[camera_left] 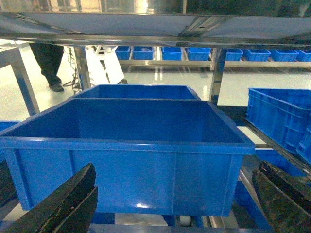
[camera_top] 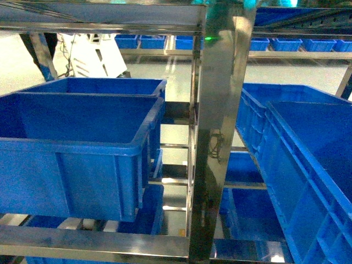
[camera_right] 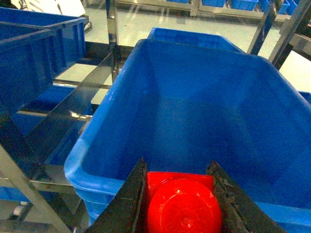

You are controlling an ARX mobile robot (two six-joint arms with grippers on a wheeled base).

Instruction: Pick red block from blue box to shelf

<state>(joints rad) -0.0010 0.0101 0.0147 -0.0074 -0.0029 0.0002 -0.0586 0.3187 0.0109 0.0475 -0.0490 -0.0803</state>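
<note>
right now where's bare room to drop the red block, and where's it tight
The blue bin just past the right gripper, which holds the red block, shows a bare floor between its walls. The left bin looks empty too. It is tight along the steel upright and rails between the bins.

red block (camera_right: 182, 204), blue bins (camera_top: 77, 159)

Glossy plastic red block (camera_right: 182, 206); shiny steel shelf (camera_top: 217, 137).
</note>
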